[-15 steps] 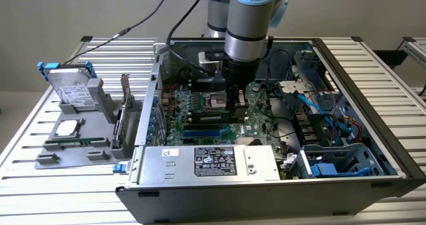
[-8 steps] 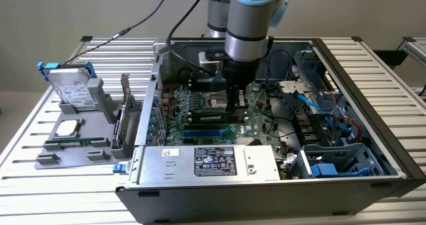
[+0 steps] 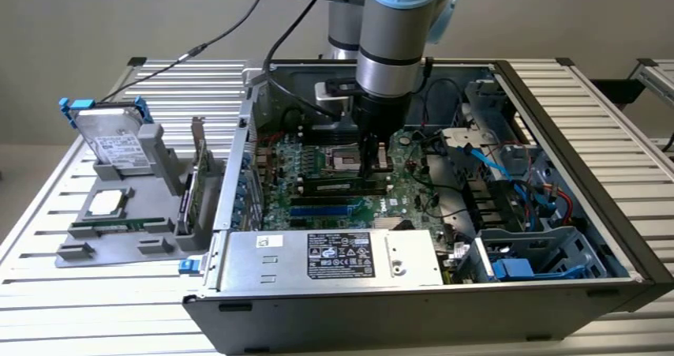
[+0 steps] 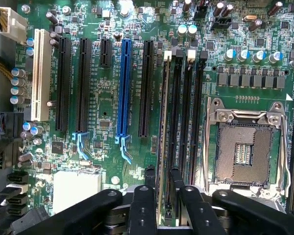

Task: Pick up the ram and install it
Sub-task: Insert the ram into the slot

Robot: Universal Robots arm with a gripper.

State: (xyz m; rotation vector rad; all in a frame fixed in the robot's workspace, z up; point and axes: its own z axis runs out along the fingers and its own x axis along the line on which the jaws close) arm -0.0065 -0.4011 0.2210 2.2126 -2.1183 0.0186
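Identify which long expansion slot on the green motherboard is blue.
The lone blue plastic slot, flanked by a short black slot and a long black slot; the others are black, except one white slot.

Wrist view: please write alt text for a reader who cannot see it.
The open gripper hangs over a green motherboard, its black fingers either side of the ram standing edge-on among the memory slots. An empty processor socket lies nearby.
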